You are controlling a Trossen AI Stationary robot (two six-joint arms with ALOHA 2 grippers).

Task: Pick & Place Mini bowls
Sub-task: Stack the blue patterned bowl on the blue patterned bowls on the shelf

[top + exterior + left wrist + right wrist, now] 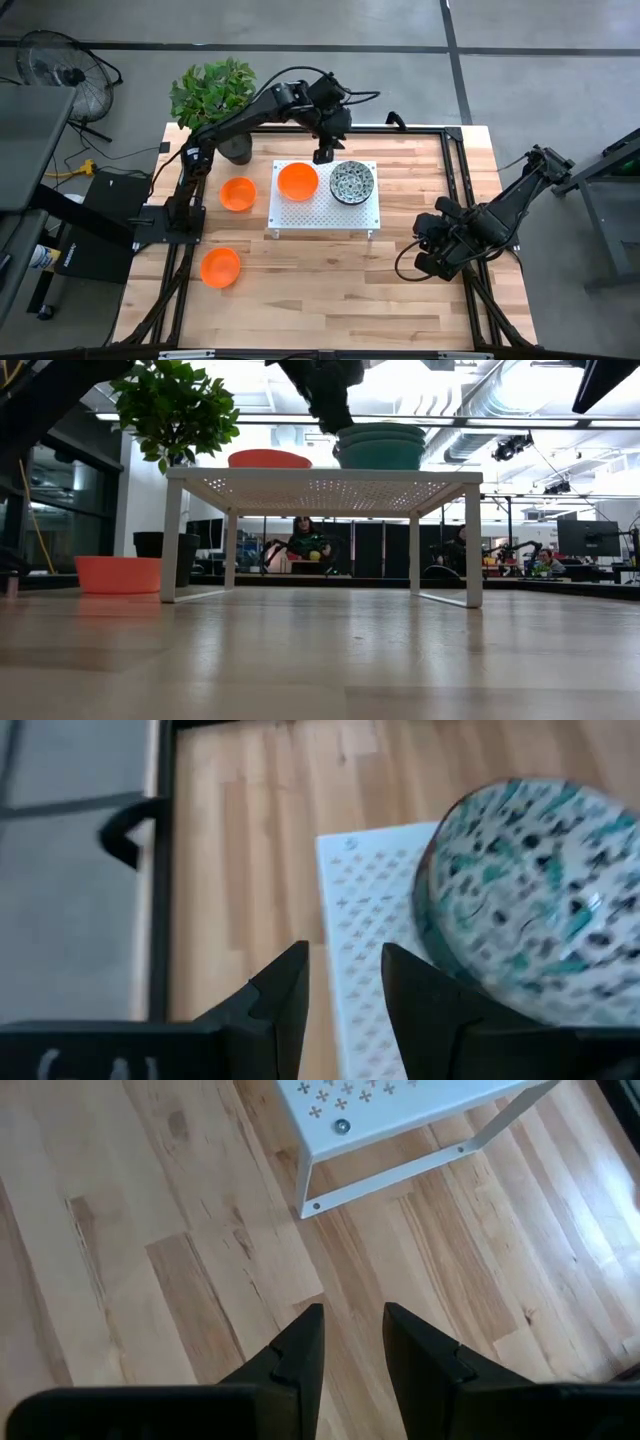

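A white perforated shelf (322, 215) stands mid-table. On it sit one orange mini bowl (298, 182) (270, 458) and, to its right, speckled mini bowls (352, 182) (380, 448) (535, 890), which the low view shows nested in a stack. Two more orange bowls rest on the table left of the shelf, one beside it (238, 194) (118, 574) and one nearer (220, 267). My left gripper (323, 155) (345, 965) hovers over the shelf's far edge beside the speckled stack, narrowly open and empty. My right gripper (430, 252) (353, 1325) waits well above the table's right side, narrowly open and empty.
A black pot with a green plant (215, 95) (170, 410) stands at the table's far left corner, close to the left arm. A black frame (455, 135) runs round the table. Bare wood lies along the near side (330, 300).
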